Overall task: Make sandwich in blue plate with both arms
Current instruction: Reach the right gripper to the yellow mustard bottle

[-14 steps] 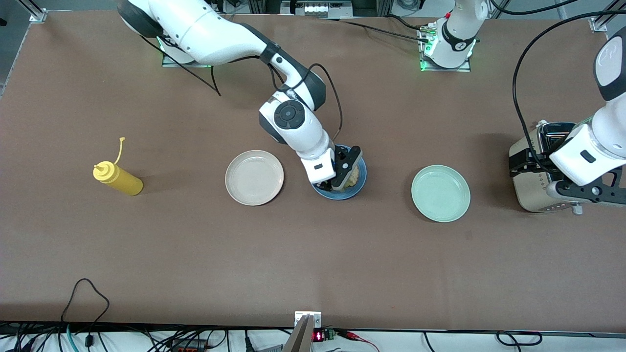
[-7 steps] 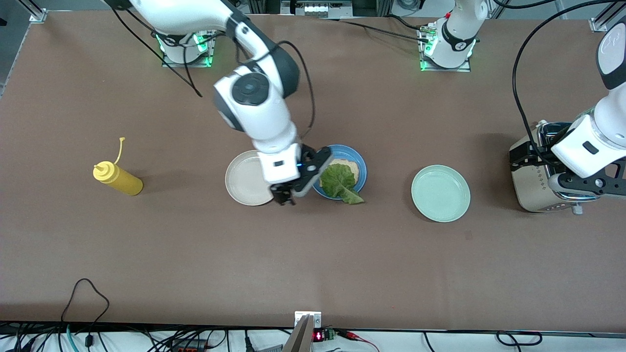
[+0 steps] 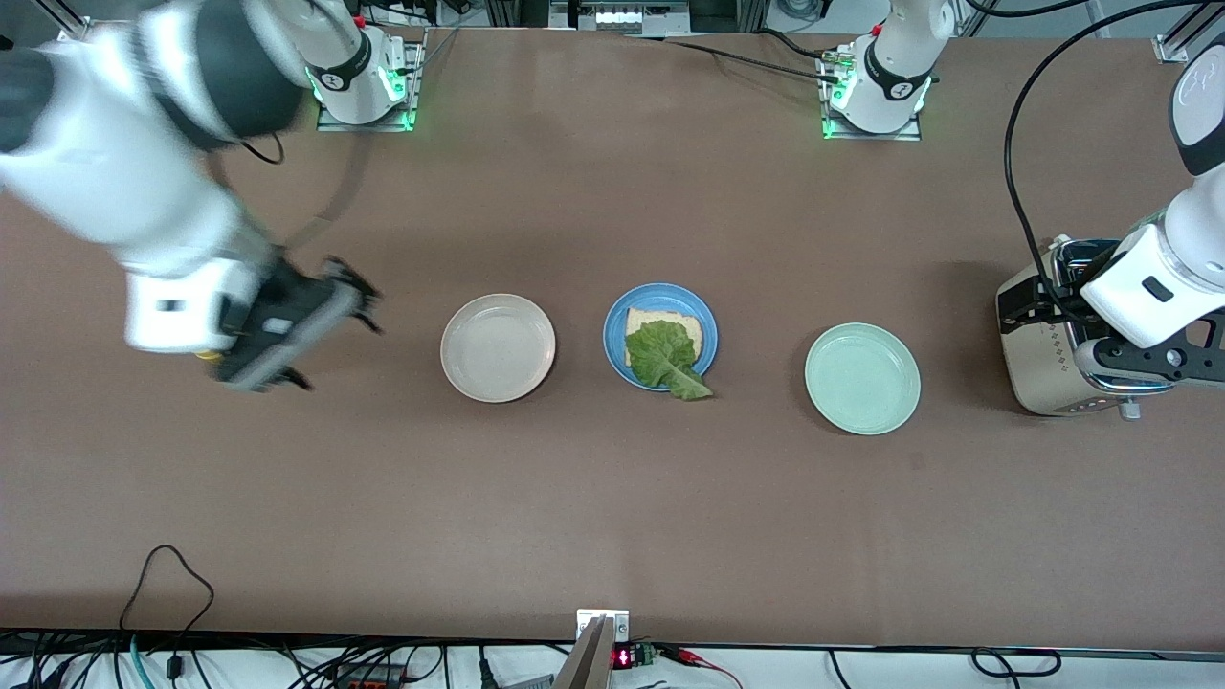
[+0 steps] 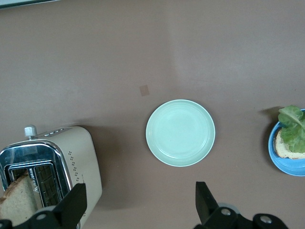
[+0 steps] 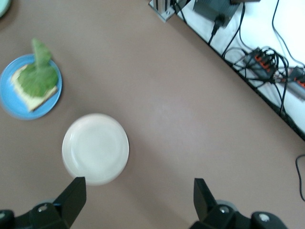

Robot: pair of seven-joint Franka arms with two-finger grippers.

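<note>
Front view: lettuce [image 3: 663, 356] tops bread [image 3: 664, 325] on blue plate [image 3: 614, 321].

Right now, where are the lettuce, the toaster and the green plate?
lettuce [image 3: 662, 354]: front view, middle of the leaf.
toaster [image 3: 1038, 373]: front view, its beige side wall.
green plate [image 4: 180, 132]: left wrist view, its bare centre.

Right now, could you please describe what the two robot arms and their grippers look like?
Both arms have glossy white, rounded shells with dark grey bands at the joints. The right gripper and left gripper are black, each with two flat fingers. Black cables loop along both arms, and the bases glow green on metal mounting plates.
</note>
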